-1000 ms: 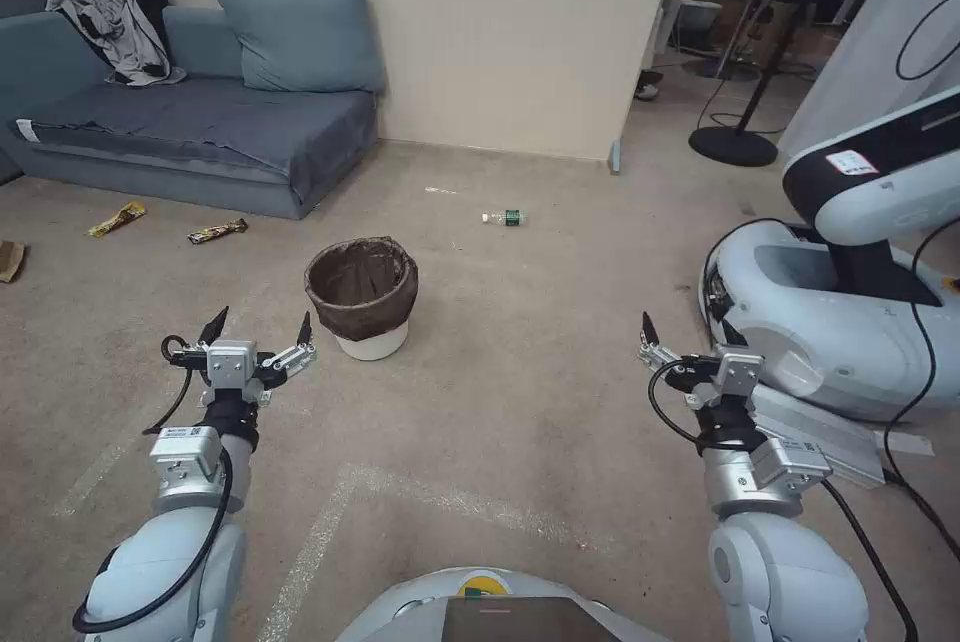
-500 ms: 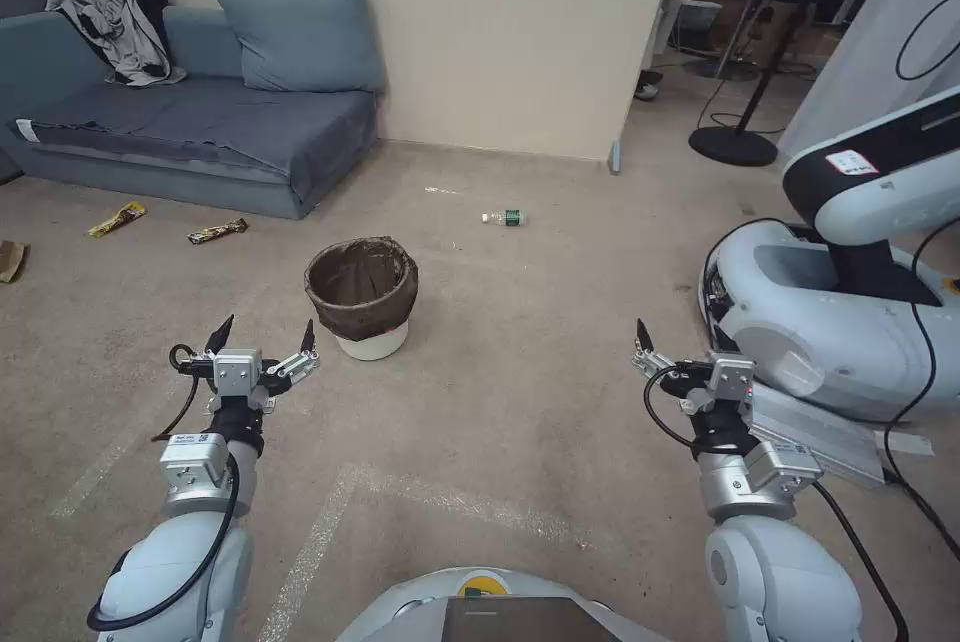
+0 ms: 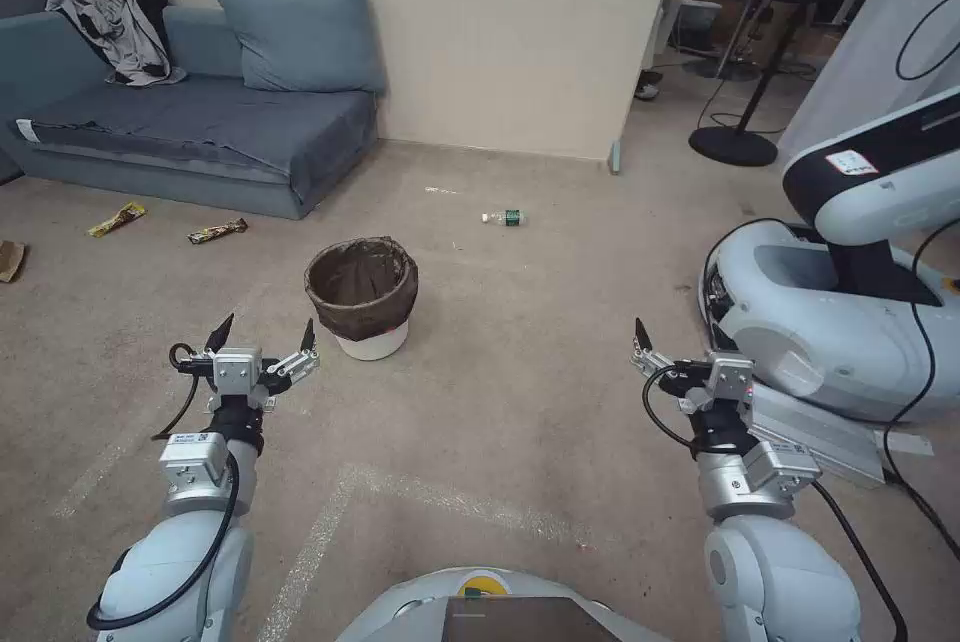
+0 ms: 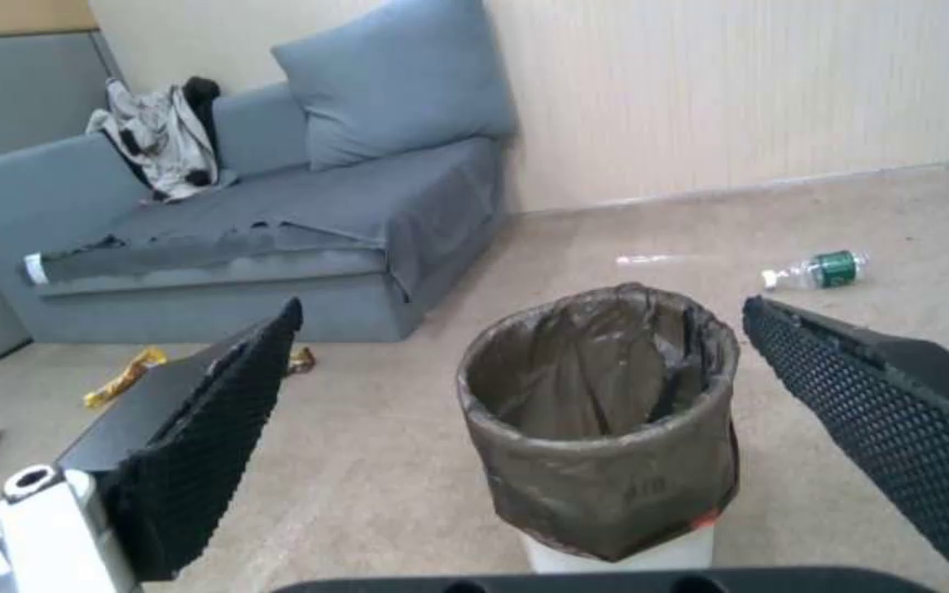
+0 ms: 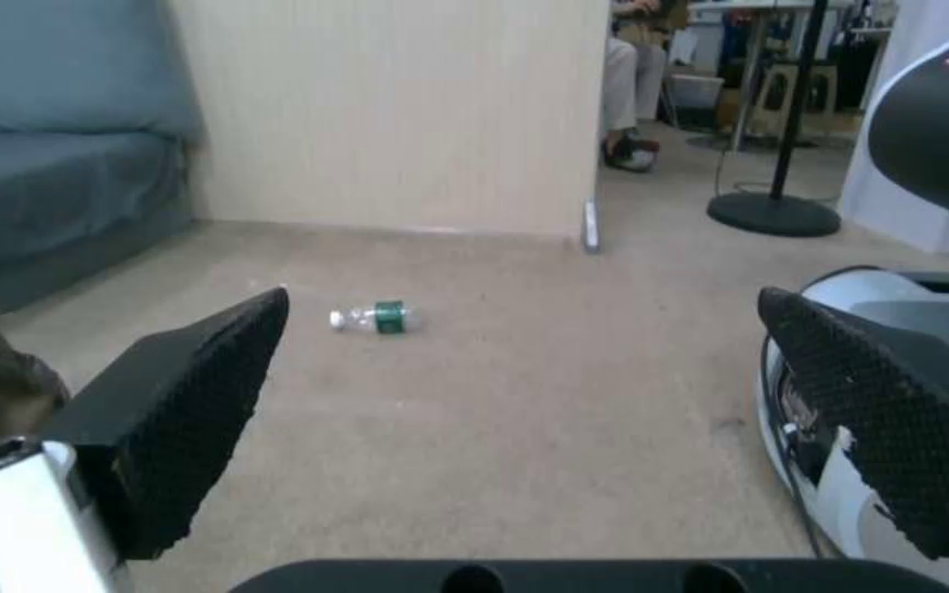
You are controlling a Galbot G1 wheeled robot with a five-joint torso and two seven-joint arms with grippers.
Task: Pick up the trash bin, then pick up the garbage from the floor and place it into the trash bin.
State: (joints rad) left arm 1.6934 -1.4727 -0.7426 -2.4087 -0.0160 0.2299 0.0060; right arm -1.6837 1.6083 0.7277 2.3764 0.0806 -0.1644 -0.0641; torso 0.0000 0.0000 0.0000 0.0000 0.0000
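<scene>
Blue-grey fabric sofa (image 3: pixel 200 132) against wall. Small round white plastic trash bin (image 3: pixel 362 299) with brown-black liner upright on carpet, just ahead of left gripper (image 3: pixel 262 333), fingers spread, empty. Right gripper (image 5: pixel 519 428) spread, empty, hovering near white robot base (image 3: pixel 830 312). Clear green-labelled bottle (image 3: pixel 505 217) lying beyond bin. 2 yellow snack wrappers (image 3: pixel 217 231) by sofa.

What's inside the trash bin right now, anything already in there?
The trash bin shows just its crinkled dark liner, folded over the rim; no litter is visible inside. The very bottom is hidden by the near wall and liner folds.
</scene>
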